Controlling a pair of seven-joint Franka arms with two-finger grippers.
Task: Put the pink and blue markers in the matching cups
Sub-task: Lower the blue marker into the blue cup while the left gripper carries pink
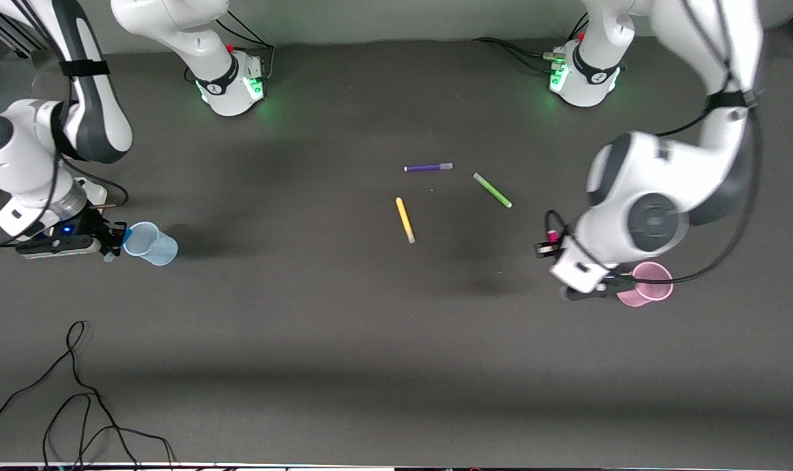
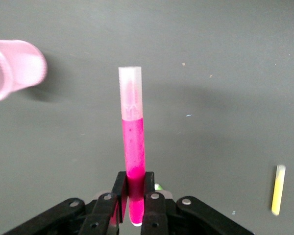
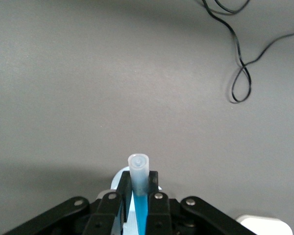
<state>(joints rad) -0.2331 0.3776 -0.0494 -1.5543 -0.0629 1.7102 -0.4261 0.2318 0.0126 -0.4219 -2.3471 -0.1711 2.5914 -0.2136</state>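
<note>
My left gripper (image 2: 135,188) is shut on the pink marker (image 2: 133,147), whose pale grey end points away from the fingers over bare mat. A bit of the marker shows in the front view (image 1: 552,235). The pink cup (image 1: 645,284) stands beside this gripper, toward the left arm's end; it also shows in the left wrist view (image 2: 14,68). My right gripper (image 1: 113,242) is shut on the blue marker (image 3: 139,196), pale end up. It sits right beside the rim of the blue cup (image 1: 149,243), toward the right arm's end. The cup peeks out under the fingers (image 3: 118,178).
A purple marker (image 1: 428,167), a green marker (image 1: 492,190) and a yellow marker (image 1: 405,220) lie mid-table, nearer to the robots' bases than the cups. The yellow one shows in the left wrist view (image 2: 278,190). A black cable (image 1: 76,392) loops near the front edge.
</note>
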